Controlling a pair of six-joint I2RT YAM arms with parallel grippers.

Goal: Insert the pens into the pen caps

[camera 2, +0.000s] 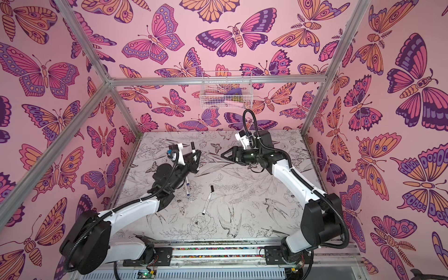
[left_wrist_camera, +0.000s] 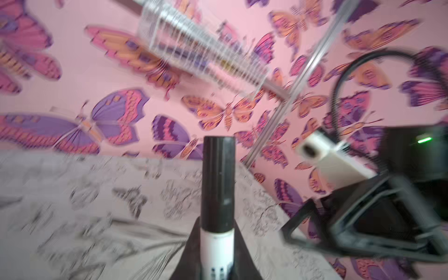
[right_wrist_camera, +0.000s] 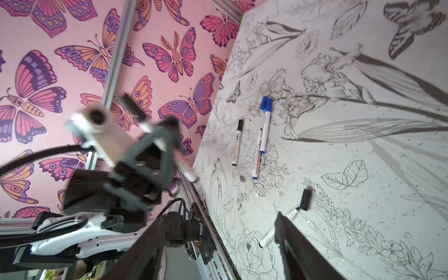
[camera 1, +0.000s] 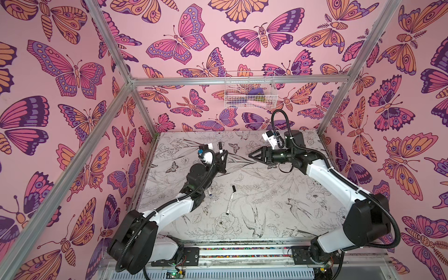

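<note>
Left hand (camera 1: 222, 156): clamped on the held pen (left_wrist_camera: 216, 244), fingers (left_wrist_camera: 187, 264) hugging the white barrel on both sides, raised off the tabletop (camera 1: 266, 218).
Held pen: stands upward out of the grip, with its black cap (left_wrist_camera: 219, 179) seated on the upper end. In the right wrist view the barrel's other end pokes out behind the hand, blurred.
Right hand (camera 1: 252, 155): fingers (right_wrist_camera: 293, 244) spread wide with nothing between them. It is raised too and points at the left hand across a clear gap, touching neither hand nor pen.
Uncapped pen (camera 1: 229, 203): flat on the tabletop, nearer the camera than both hands and well apart from each.
Loose cap (camera 1: 234, 188): black, lying just off that pen's tip. Can't tell whether they touch.
Black-capped pen (right_wrist_camera: 237, 145): on the tabletop, beneath the left arm.
Blue pens (right_wrist_camera: 266, 126): two of them side by side, just beside the black-capped one.
Wire basket (camera 1: 249, 91): up on the back wall, well apart from all of it.
</note>
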